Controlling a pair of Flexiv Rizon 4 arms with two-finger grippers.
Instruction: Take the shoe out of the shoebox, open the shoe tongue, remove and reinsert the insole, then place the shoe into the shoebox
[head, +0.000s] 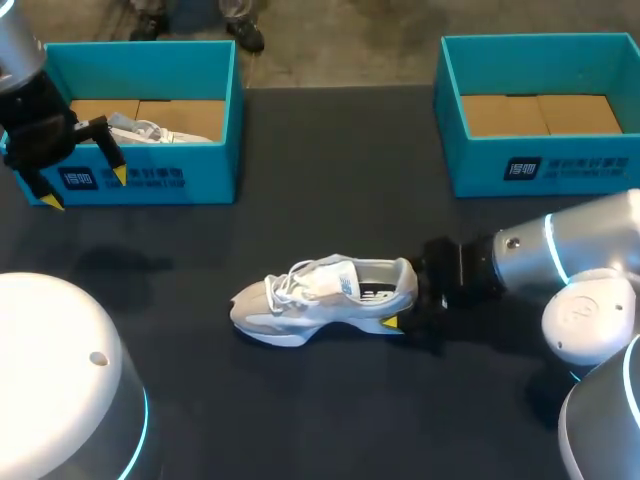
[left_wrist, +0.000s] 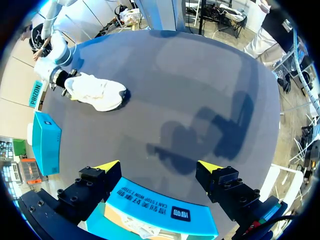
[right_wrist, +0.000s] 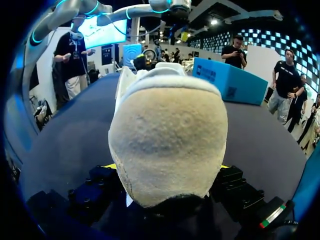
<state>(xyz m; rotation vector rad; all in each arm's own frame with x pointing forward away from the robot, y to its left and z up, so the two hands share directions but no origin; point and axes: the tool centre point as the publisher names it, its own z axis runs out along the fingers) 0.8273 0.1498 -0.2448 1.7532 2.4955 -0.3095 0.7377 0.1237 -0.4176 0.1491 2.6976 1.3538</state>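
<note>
risk, slip: right gripper (head: 400, 297) pinches only the heel of the shoe (head: 320, 300), one yellow tip on each flank. the padded collar probably gives under pressure, so a lift from here may let the toe droop or the shoe twist out.
risk, drag: the sole rests flat on the table (head: 330, 180); a sideways pull could tip it.
risk, no second hold: left gripper (head: 85, 189), fingers spread and holding nothing, hangs over the front wall of the left shoebox (head: 150, 178), well apart from the shoe. tongue and insole work likely needs it.
item: shoe, mid-table, upright, toe toward the left arm's side. pale grey-white upper, loose white laces, thick sole, fuzzy beige heel, dark print inside the opening. right shoebox (head: 560, 165) stands well apart.
</note>
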